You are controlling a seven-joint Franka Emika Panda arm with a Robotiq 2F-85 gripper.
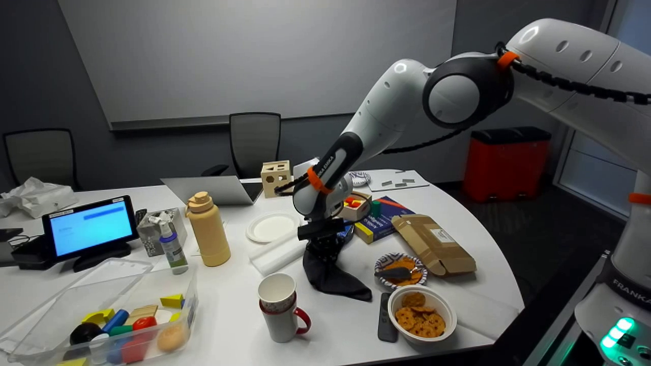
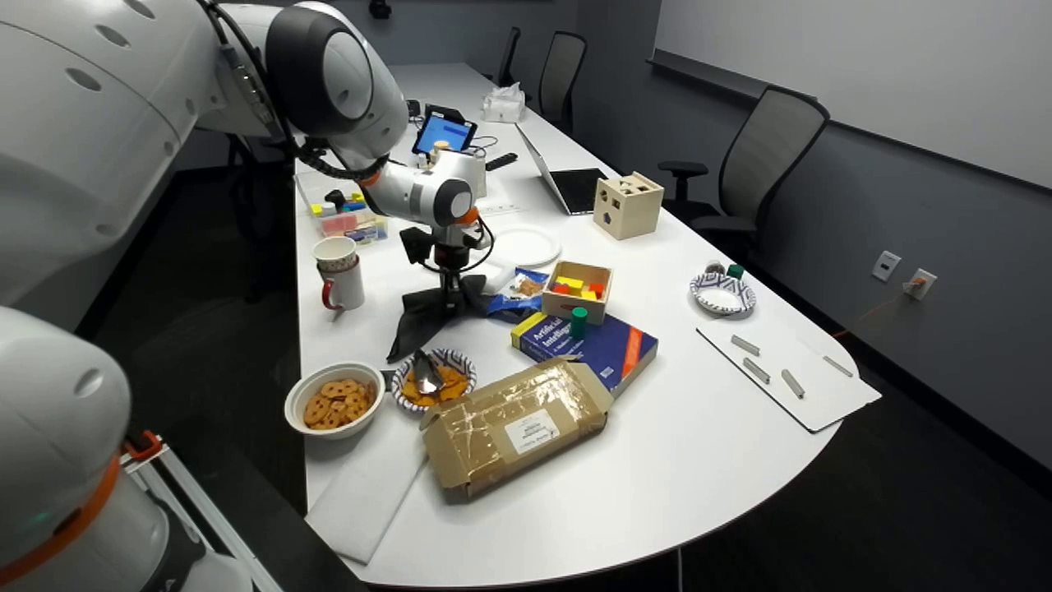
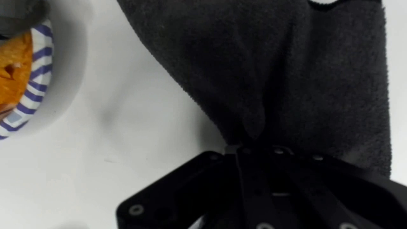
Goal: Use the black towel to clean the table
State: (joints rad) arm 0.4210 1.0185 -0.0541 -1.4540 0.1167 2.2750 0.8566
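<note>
The black towel [image 1: 330, 277] hangs bunched under my gripper [image 1: 325, 246], with its loose end spread on the white table [image 1: 229, 315]. It also shows in an exterior view [image 2: 417, 322], draped to both sides of the gripper [image 2: 450, 302]. In the wrist view the towel [image 3: 254, 63] fans out from the fingertips [image 3: 254, 149], folded where they pinch it. My gripper is shut on the towel, low over the table. The fingers are dark against the dark cloth, so the exact grip line is hard to see.
A patterned bowl [image 2: 470, 374] with orange chips and a dark utensil stands close to the towel. Near it are a white bowl [image 1: 394, 307] of crackers, a remote [image 1: 387, 317], stacked cups [image 1: 282, 310], a cardboard box [image 2: 518, 427], a book [image 2: 592, 345] and a blue snack bag [image 2: 522, 288].
</note>
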